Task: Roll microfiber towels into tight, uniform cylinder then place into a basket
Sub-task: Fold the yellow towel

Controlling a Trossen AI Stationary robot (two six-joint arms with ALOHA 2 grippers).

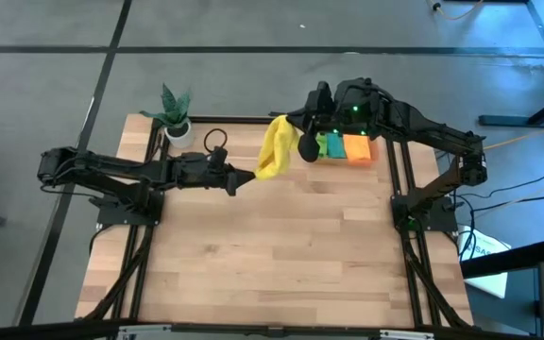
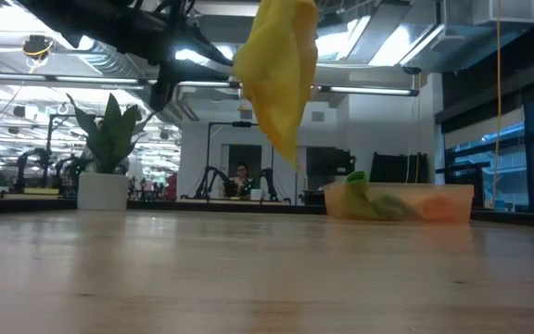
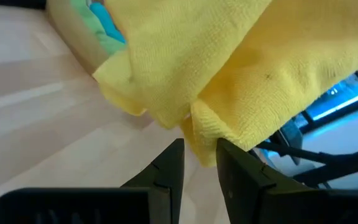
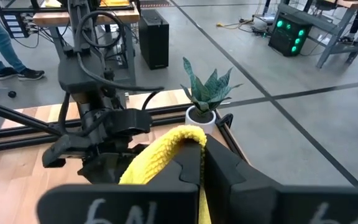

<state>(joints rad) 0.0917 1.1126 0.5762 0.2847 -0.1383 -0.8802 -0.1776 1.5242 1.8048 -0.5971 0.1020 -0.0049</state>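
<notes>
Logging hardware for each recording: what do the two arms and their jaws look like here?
Both arms are dark, jointed, tubular. The left gripper has two flat, angular dark fingers; a black cable loops above its wrist. The right gripper is similar, with a green light glowing on that arm.

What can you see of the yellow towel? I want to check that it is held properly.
The yellow towel is a soft, finely textured microfiber cloth, bunched and folded, not rolled. It hangs in the air above the wooden table, well clear of it, left of the orange basket. The right hand is shut on its top fold. The left hand is open at its lower edge.
</notes>
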